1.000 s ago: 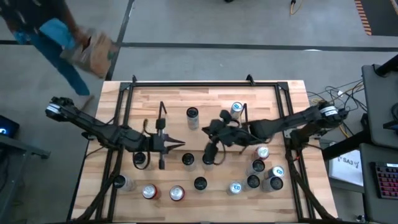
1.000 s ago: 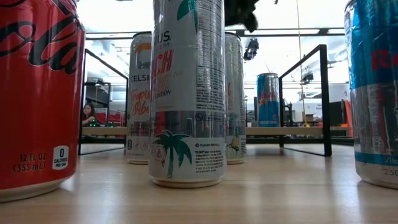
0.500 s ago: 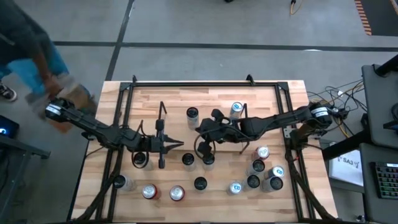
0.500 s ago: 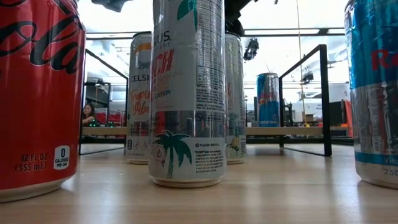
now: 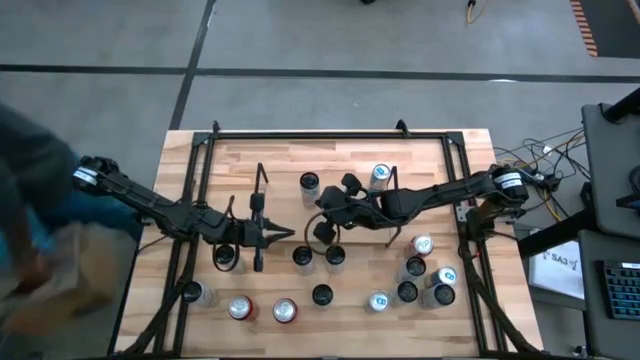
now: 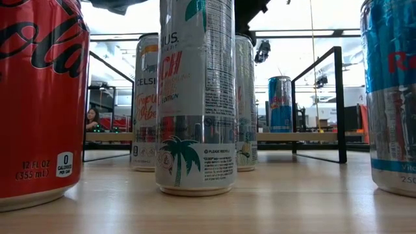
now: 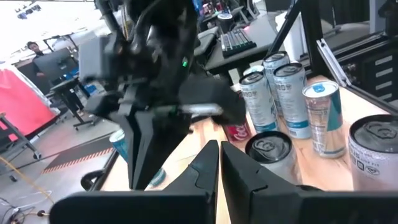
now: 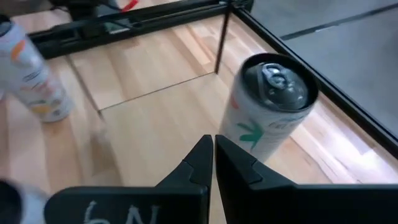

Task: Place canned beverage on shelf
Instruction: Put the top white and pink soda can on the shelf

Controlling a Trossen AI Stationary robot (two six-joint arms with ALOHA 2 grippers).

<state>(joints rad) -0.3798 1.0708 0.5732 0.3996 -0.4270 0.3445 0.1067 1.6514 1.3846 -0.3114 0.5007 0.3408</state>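
Cans are standing upright, long axes vertical, lids facing up: one (image 5: pixel 309 184) on the shelf (image 5: pixel 285 165), near another (image 5: pixel 379 176) by its right end frame. Right gripper (image 5: pixel 322 205) is hovering beside the first can, fingers closed, holding nothing. Left gripper (image 5: pixel 288 232) is waiting closed, empty, mid-table.

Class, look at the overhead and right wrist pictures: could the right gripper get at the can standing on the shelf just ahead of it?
Probably yes. The right gripper is close beside the can on the shelf, with bare wood between them. But it is shut, so it must open first.
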